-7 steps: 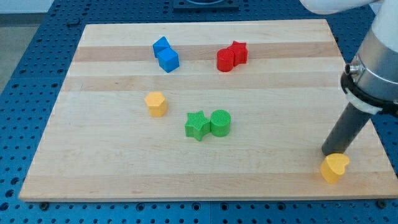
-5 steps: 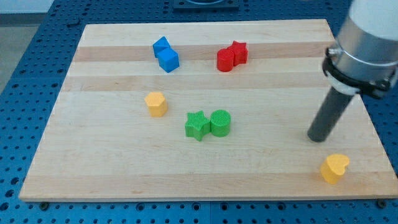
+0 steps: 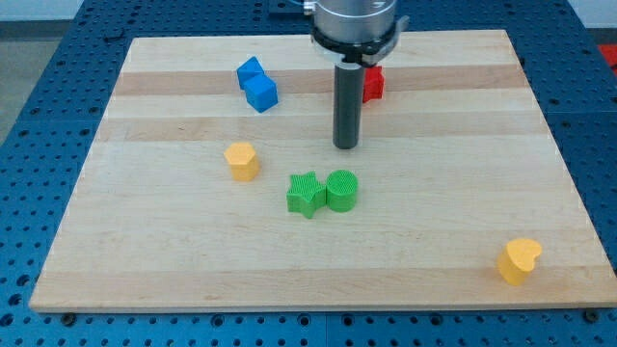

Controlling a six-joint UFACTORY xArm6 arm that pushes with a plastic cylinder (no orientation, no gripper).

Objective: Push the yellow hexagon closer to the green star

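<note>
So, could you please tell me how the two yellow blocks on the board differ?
The yellow hexagon has flat sides; the yellow heart has a notched top. The hexagon sits left of the green star; the heart lies alone near the bottom right corner. Both are yellow and far from my tip.

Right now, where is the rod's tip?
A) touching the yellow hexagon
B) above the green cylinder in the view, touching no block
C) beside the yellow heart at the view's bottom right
B: my tip sits above the green cylinder, with bare board between them.
</note>
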